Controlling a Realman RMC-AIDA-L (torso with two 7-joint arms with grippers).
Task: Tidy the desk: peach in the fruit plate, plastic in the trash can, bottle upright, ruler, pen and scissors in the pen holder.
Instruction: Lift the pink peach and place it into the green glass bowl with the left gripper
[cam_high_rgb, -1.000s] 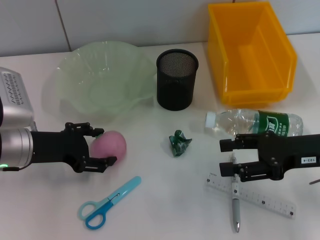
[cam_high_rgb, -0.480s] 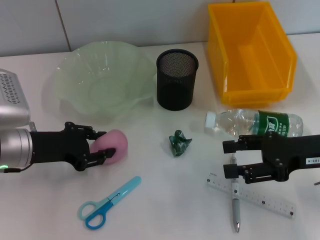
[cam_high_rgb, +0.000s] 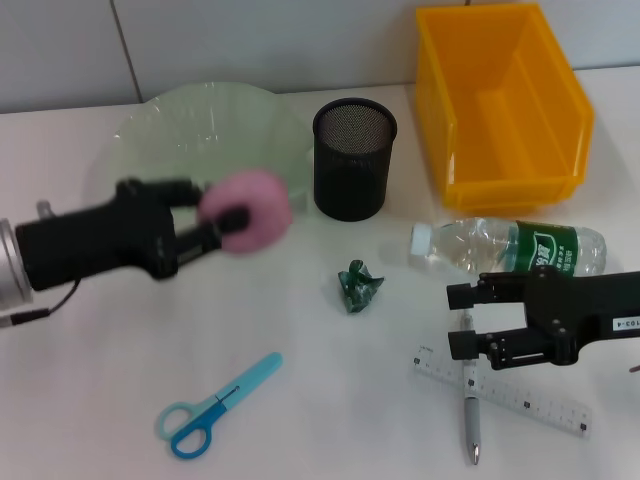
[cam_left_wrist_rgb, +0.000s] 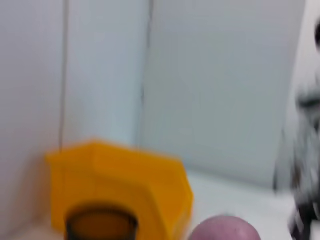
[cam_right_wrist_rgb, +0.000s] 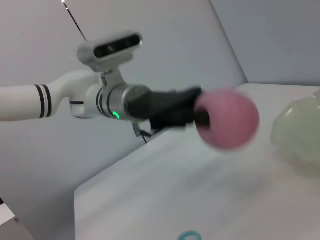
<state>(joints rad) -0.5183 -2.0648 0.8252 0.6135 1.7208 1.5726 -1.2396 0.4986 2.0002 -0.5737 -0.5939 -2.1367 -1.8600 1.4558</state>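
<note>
Plate translucent green, glassy. Holder black metal mesh, matt. Bin glossy orange plastic. Bottle clear plastic. Peach matt pink. Scissors smooth blue plastic handles.

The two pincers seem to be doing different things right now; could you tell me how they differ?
The left pincer is shut on the pink peach, raised off the table at the edge of the green fruit plate; the right pincer is open, holding nothing. It hovers well above the pen and ruler. Both are black.
</note>
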